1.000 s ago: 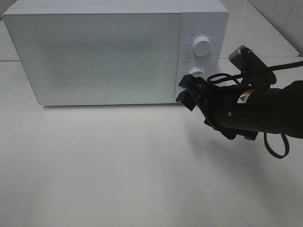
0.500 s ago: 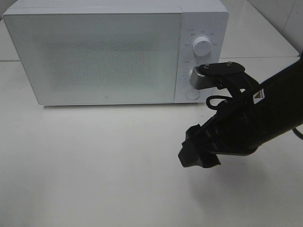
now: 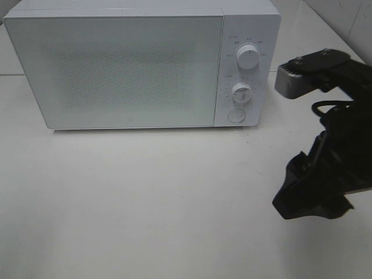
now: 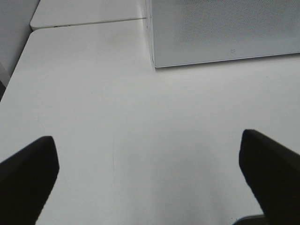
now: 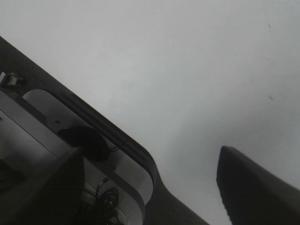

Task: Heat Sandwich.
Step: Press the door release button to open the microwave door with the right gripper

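The sandwich is out of view. A white microwave point(image 3: 116, 70) stands at the back of the table with its door shut, and its frosted window hides the inside. Its panel on the right carries an upper knob point(image 3: 248, 56), a lower knob point(image 3: 240, 93) and a round button point(image 3: 235, 115). My right gripper point(image 3: 302, 197) hangs over the table at the right, well in front of the panel; the right wrist view shows it point(image 5: 150, 187) open and empty. My left gripper point(image 4: 150, 183) is open and empty above bare table, with the microwave's lower corner point(image 4: 225, 33) ahead of it.
The white table top point(image 3: 145, 203) spreads in front of the microwave. In the right wrist view the table's dark edge point(image 5: 108, 131) runs diagonally, with grey equipment and cables point(image 5: 56, 154) below it. A second white surface point(image 4: 84, 11) joins behind the table.
My right arm has pulled away from the microwave's lower knob and button, swinging forward and then to the right. The left gripper has not moved.
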Robot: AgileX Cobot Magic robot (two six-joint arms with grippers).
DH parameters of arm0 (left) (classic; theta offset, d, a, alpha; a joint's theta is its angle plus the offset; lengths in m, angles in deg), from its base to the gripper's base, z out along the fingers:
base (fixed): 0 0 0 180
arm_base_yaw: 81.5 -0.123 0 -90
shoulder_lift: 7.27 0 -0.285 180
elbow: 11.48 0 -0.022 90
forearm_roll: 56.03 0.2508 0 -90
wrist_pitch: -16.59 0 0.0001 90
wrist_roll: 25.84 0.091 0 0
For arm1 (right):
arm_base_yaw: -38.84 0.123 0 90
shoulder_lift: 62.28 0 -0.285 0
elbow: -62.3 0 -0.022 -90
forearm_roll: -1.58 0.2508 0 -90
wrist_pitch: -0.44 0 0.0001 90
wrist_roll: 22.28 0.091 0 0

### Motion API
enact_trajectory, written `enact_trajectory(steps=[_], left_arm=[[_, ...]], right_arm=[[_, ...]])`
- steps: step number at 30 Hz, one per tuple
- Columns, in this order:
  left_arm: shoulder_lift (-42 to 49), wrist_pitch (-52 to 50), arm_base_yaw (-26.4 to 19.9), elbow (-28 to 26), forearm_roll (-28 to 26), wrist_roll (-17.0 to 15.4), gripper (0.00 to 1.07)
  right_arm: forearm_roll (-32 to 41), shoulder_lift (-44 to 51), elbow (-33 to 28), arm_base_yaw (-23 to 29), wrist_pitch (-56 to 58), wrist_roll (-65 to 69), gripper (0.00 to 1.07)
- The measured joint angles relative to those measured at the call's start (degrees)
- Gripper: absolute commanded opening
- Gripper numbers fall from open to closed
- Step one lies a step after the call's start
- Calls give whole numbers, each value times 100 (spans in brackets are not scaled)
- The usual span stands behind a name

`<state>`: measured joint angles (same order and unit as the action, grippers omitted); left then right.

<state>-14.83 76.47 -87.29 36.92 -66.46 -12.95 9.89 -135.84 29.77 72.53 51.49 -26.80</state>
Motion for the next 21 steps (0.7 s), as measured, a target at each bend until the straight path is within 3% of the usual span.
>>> enact_trajectory(steps=[16, 21], left_arm=[[0, 0, 0, 0, 17, 0, 101], [0, 0, 0, 0, 23, 0, 101]], right_arm=[[-286, 2848, -281, -6, 1071, 63, 76], [-395, 4062, -527, -516, 1089, 195, 76]])
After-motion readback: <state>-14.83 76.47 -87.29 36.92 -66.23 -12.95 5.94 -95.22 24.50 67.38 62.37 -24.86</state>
